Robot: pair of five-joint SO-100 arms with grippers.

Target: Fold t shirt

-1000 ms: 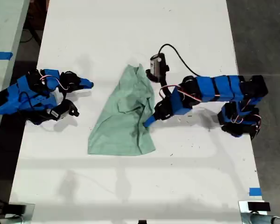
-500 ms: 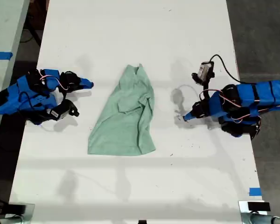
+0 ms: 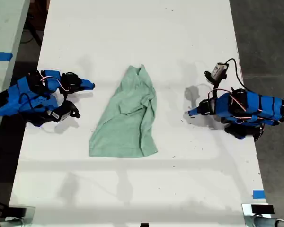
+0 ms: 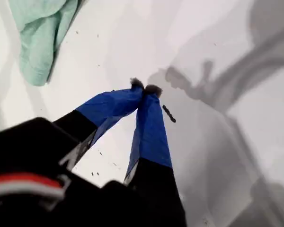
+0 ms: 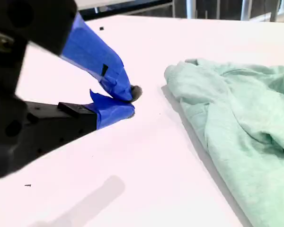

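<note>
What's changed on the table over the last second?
My first end effector left the t shirt's edge and drew back toward the exterior view's right, shut on nothing. The t shirt and my second end effector stayed put.

A robotics laboratory or test bench is appearing here. A long white table (image 3: 132, 28) is serving as the work surface, and 2 blue, visibly hand-built arms with exposed red and white wiring are resting on it, one at the exterior view's left (image 3: 33, 97) and one at the exterior view's right (image 3: 246, 109). A small camera module on a black cable (image 3: 218, 72) is riding above the arm at the exterior view's right. Blue tape markers (image 3: 258, 194) are sticking to the table edge near metal fittings, and a second pale bench with blue tape (image 3: 1, 56) is standing at the exterior view's left. Dark grey flooring (image 3: 270, 38) is surrounding the table.
</note>
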